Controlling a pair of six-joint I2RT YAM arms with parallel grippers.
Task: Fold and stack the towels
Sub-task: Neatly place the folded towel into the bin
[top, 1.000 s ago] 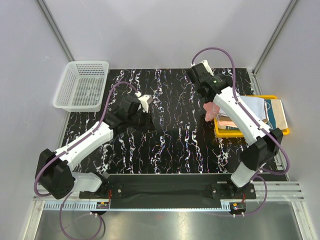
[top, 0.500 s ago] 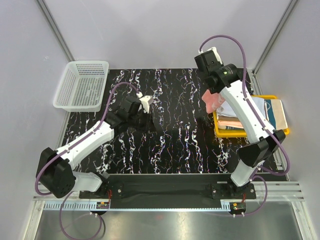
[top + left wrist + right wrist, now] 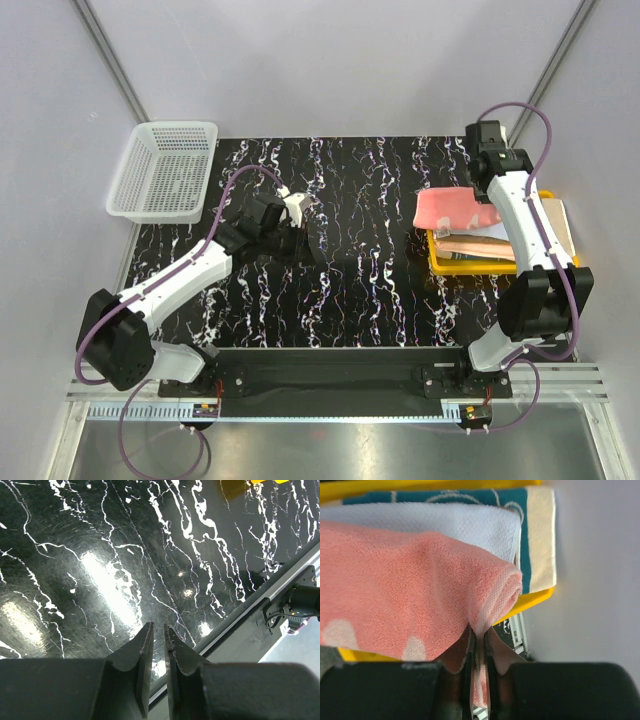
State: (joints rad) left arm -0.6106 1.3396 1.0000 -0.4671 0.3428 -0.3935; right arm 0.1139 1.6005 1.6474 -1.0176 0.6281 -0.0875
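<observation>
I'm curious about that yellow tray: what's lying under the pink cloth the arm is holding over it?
Under the coral pink towel, pinched by the right gripper, lie a light blue-white towel and a teal-and-cream one in the yellow tray. A pale peach towel also shows below the blue-white one.

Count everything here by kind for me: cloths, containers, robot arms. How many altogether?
Soft towels: 4 distinguishable (coral pink towel, pale blue-white towel, teal-and-cream towel, pale peach towel)
Containers: 2 (white mesh basket, yellow plastic tray)
Robot arms: 2 (left arm, right arm)
Total: 8
</observation>
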